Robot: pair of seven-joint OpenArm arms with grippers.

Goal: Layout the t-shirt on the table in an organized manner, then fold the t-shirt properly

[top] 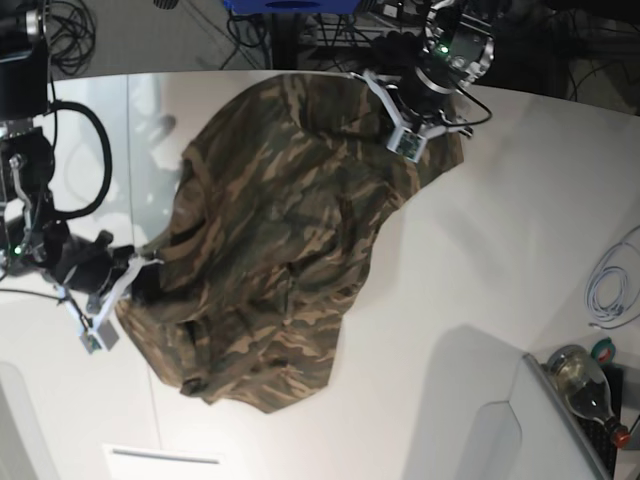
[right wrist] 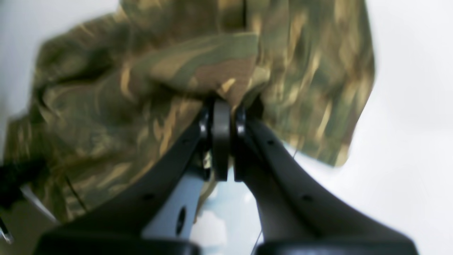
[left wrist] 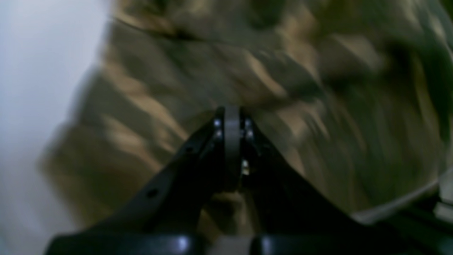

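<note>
The t-shirt (top: 280, 250) lies rumpled on the surface (top: 480, 250), stretched between both arms: the left end effector (top: 412, 128) and right end effector (top: 135, 270) each seem clamped on opposite edges.

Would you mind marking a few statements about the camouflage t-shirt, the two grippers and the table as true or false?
1. The left gripper is shut on the t-shirt. True.
2. The right gripper hangs open, clear of the cloth. False: its jaws are shut on a fold of the t-shirt.
3. The t-shirt is neatly folded into a rectangle. False: it lies rumpled and stretched between the two grippers.
4. A bottle lies past the table's edge in the base view's lower right corner. True.
5. The two grippers hold the t-shirt side by side at one spot. False: they grip it at opposite ends.
</note>
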